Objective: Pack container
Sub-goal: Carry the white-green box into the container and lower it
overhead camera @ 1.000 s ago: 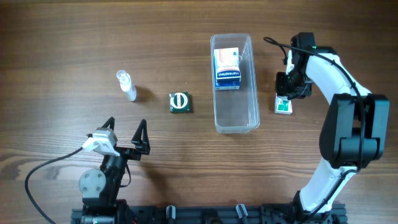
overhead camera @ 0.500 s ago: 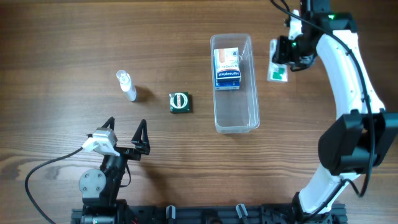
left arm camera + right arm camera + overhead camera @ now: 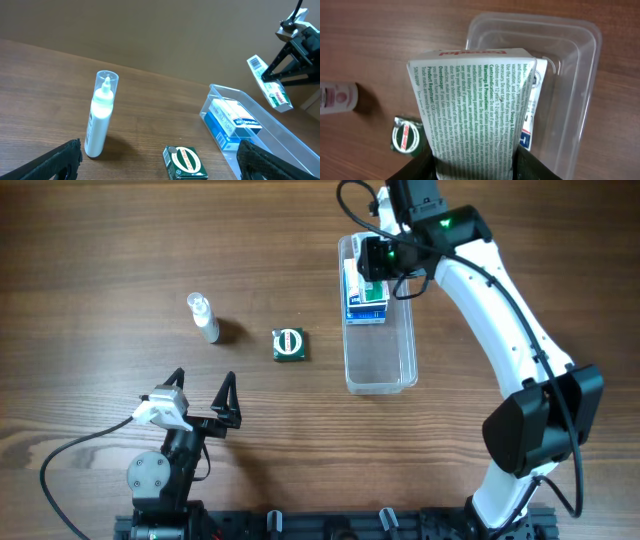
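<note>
White right arm [image 3: 497, 292], black end effector [image 3: 373, 272]

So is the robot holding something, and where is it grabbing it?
Yes. The right gripper pinches the white-and-green box by one end, over the container. The left gripper holds nothing.

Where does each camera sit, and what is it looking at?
Overhead: above the table, looking straight down at the container, the bottle, the left arm and the right arm.
Left wrist: low near the table, facing the bottle and container; its fingers show at the bottom corners.
Right wrist: above the container, looking down past the held box; its fingers show at the bottom.
Shared: all three show the container and the held box.
</note>
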Motion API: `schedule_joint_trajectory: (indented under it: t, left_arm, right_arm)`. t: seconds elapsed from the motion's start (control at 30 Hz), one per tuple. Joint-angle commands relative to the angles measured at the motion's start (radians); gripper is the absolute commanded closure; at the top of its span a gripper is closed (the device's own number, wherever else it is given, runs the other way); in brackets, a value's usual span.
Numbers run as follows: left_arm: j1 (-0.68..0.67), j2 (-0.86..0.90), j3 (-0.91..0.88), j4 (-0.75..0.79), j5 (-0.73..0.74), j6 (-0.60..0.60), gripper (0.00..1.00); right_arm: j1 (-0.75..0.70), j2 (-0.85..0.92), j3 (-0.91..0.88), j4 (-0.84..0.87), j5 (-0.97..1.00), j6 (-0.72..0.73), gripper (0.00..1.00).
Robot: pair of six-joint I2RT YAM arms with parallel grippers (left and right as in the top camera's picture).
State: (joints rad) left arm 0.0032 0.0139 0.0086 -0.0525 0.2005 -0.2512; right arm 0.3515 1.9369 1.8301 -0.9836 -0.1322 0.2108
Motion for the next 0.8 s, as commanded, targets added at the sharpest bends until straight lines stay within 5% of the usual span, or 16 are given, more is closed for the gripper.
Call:
schedule_joint_trajectory:
  t: [0.0, 0.77]
  left_arm:
    - [0.008, -0.007, -0.003, -0.005, 0.012, 0.012, 0.00]
    - [0.008, -0.007, -0.003, -0.005, 0.012, 0.012, 0.00]
  right_arm:
    - [0.005, 0.052, 0.013, 0.024, 0.035, 0.033, 0.55]
    - [0.005, 0.165, 0.014, 0.048, 0.087, 0.079, 0.52]
